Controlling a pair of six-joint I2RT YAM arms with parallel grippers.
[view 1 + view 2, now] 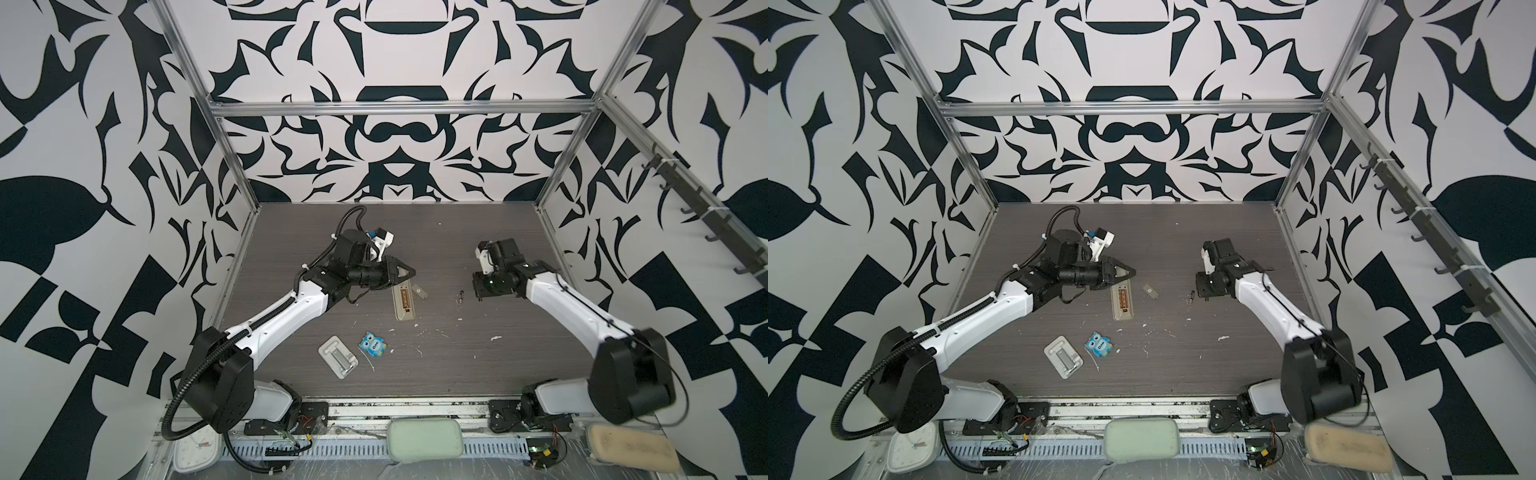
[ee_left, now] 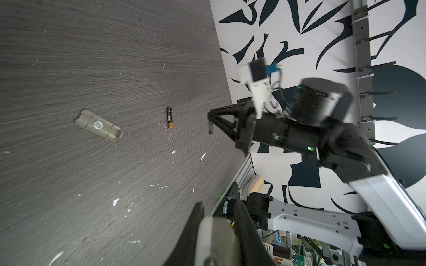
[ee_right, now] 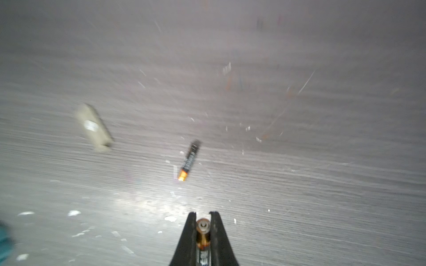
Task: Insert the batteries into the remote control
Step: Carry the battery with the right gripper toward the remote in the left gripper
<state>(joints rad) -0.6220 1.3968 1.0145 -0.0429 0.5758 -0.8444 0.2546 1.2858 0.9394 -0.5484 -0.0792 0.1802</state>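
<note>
One battery (image 3: 202, 237) clamped in right gripper (image 3: 202, 216), second battery (image 3: 189, 160) loose on table (image 3: 322, 161), left gripper (image 1: 410, 273) at far end of remote (image 1: 404, 307), its grip unclear.

Both top views are stationed high above the near edge, facing down and forward; each takes in the whole table (image 1: 478, 365), the left arm (image 1: 282, 316), the right arm (image 1: 573, 307) and the patterned back wall (image 1: 395, 62), with almost identical coverage. Left wrist camera: low, behind the left tool (image 2: 217, 214), facing across the table at the right tool (image 2: 210, 119). Right wrist camera: close above the table, facing down past the held battery (image 3: 202, 232); picture blurred. Both wrist views share the loose battery (image 2: 170, 118) and the battery cover (image 2: 98, 125).
</note>
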